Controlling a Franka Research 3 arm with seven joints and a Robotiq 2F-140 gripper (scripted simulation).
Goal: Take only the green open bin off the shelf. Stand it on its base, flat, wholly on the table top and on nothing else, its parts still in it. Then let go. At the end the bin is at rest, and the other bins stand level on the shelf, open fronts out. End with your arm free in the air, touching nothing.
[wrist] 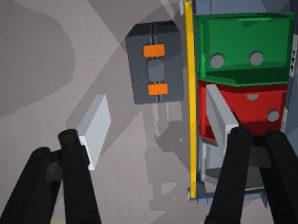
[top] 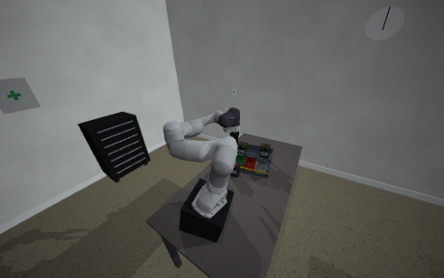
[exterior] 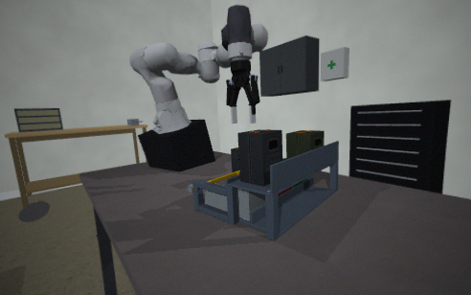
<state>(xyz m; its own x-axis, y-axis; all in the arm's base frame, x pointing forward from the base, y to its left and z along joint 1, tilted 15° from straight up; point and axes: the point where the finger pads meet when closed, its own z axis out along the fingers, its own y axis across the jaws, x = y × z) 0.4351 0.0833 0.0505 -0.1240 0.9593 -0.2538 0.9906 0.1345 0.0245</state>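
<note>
In the wrist view's lower half the end effector [wrist: 158, 129] hangs half-spread and grasps nothing, above the tabletop [wrist: 60, 50]. At centre stands a grey box [wrist: 154, 63]. At upper right the green bin [wrist: 242, 46] sits on the shelf [wrist: 189, 96], beside the red bin [wrist: 249, 106]. It looks rigid and light but carries loose parts, so I would grip a wall and keep it level.

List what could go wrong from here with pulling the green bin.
1. The red bin sits right against the green bin in the shelf; a loose approach may nudge it.
2. The open gripper hangs high above, so descending could strike the dark boxes on top.
3. Tilting may spill its parts.
</note>
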